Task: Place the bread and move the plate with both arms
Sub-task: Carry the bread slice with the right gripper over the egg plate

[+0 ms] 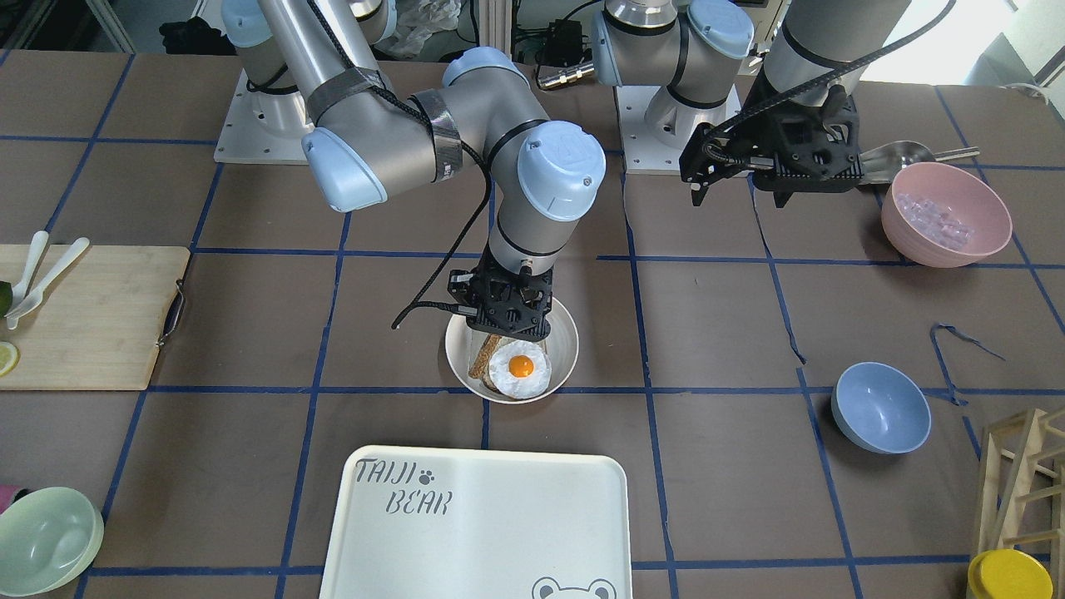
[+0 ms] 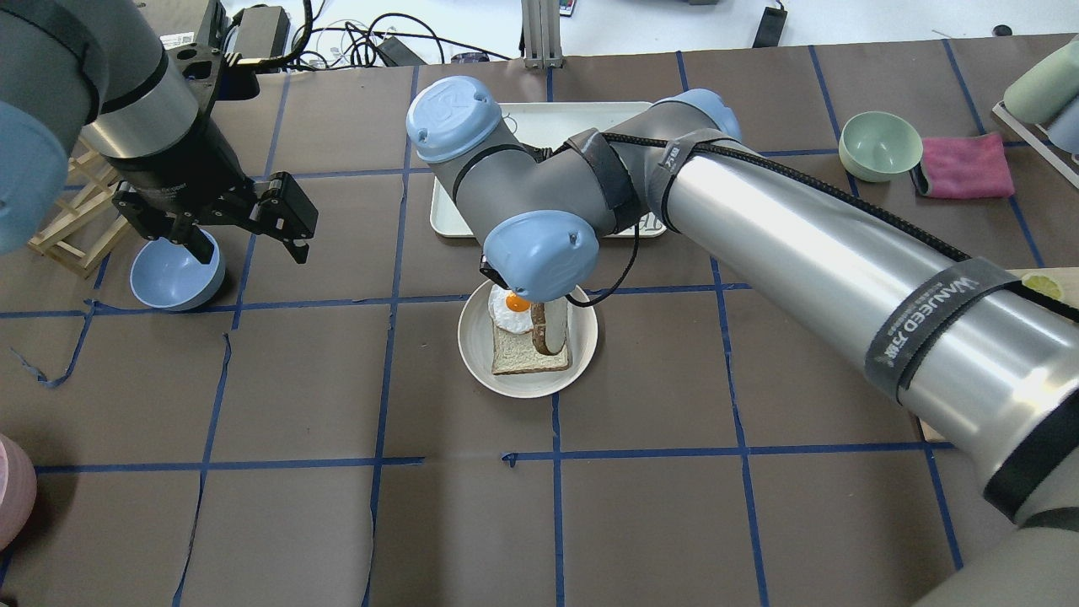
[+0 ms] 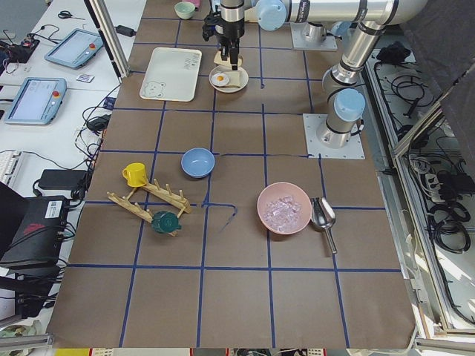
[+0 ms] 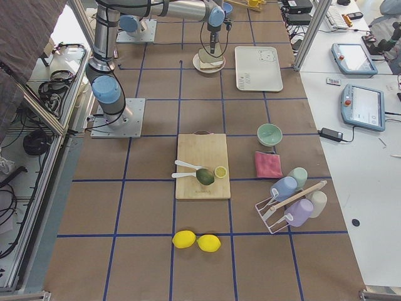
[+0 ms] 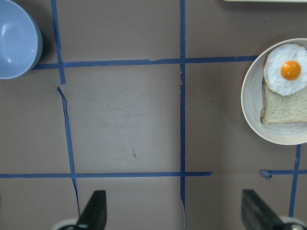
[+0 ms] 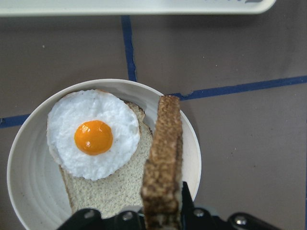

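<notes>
R gripper [image 6: 162,212] pinches bread [image 6: 163,158] edge-up just over plate [image 6: 29,191], above egg [image 6: 93,136] & other slice [image 6: 105,191]; L gripper [image 5: 175,211] wide apart, empty, well off plate, so placing + 2-arm plate move not yet done.

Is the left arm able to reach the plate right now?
Probably yes. The left gripper hangs open off to the side, with only bare table between it and the plate. The right gripper holds the bread over its far side.
</notes>
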`<act>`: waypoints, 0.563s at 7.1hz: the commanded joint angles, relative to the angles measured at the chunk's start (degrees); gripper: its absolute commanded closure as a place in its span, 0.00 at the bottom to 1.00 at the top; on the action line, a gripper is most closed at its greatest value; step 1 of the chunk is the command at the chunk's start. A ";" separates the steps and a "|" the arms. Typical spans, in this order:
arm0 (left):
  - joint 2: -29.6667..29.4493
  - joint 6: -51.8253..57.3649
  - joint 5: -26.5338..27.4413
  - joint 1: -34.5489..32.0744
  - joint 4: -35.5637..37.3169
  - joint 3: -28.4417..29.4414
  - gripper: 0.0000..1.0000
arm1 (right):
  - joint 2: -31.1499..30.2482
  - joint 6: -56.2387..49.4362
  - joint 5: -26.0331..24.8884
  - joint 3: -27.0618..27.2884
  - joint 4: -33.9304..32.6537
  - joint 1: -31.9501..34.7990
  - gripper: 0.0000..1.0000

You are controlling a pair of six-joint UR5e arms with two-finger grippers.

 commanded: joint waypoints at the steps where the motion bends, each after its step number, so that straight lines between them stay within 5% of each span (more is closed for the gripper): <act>1: -0.01 0.06 0.12 0.00 -0.02 0.00 0.00 | 1.94 0.25 -0.57 -0.05 -1.91 0.03 1.00; 4: 0.08 0.06 0.48 0.00 -0.02 -0.44 0.00 | 2.48 0.44 -0.48 0.21 -1.82 0.03 1.00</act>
